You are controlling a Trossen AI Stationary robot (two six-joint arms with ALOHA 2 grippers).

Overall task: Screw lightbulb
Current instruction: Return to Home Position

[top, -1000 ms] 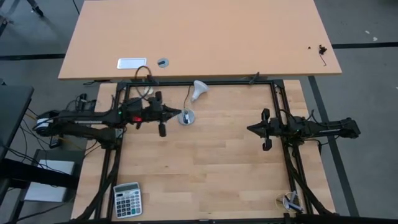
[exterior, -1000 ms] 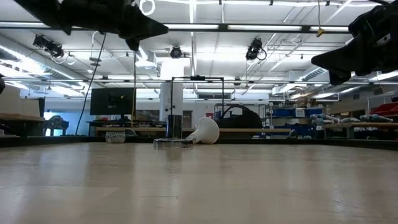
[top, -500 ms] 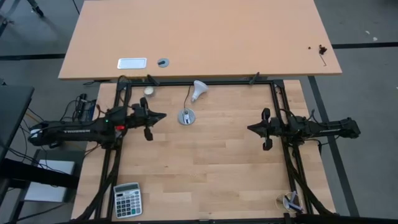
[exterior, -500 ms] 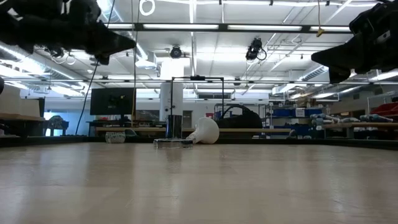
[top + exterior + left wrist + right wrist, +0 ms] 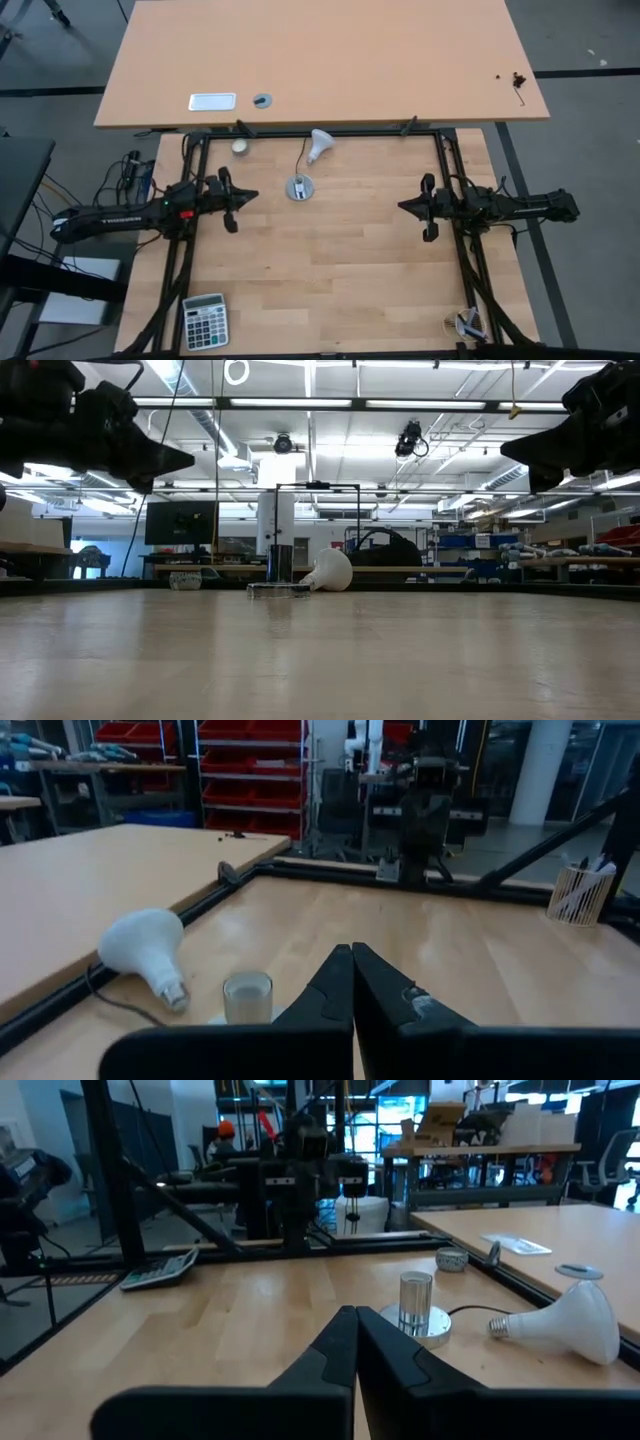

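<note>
The lightbulb [image 5: 320, 145] is lying on its side by the table's far rail, near the socket disc [image 5: 299, 187] but apart from it. The left gripper [image 5: 253, 193] and right gripper [image 5: 402, 207] are hovering at opposite sides, fingers pressed together on nothing, with open boards between them. The left wrist view is catching a cup of pens [image 5: 579, 893]; the low view is not.

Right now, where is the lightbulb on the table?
In the high view the lightbulb lies on its side midway along the table's far edge, just beyond and right of the round socket.
</note>
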